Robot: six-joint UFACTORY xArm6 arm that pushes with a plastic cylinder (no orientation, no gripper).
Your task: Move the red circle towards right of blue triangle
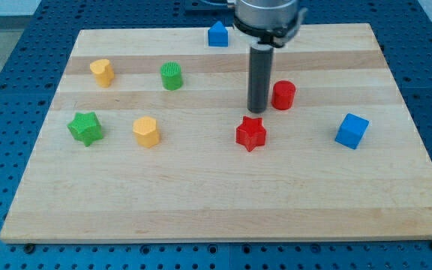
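My tip [258,112] rests on the counter [201,195] just to the view's left of the red circle [283,95] and slightly below it, right above the red star [250,133]; whether it touches the circle I cannot tell, though the gap looks very small; as end effector it is a plain rod with nothing to open or close, and it holds nothing.

The red circle sits in the view's right-centre; the blue triangle [217,34] stands at the top edge, well apart from it and up to the left; the goal spot, right of the triangle, is therefore almost straight up the view from the circle.

The placement looks like the start of an approach, not yet a good pushing stance; from the left flank a push would send the circle rightwards, away from the goal; I judge the tip needs to come round beneath the circle and drive it upward.

The red star is close below, so that move risks nudging it; the blue cube [351,130] lies well off to the right, clear of the path.
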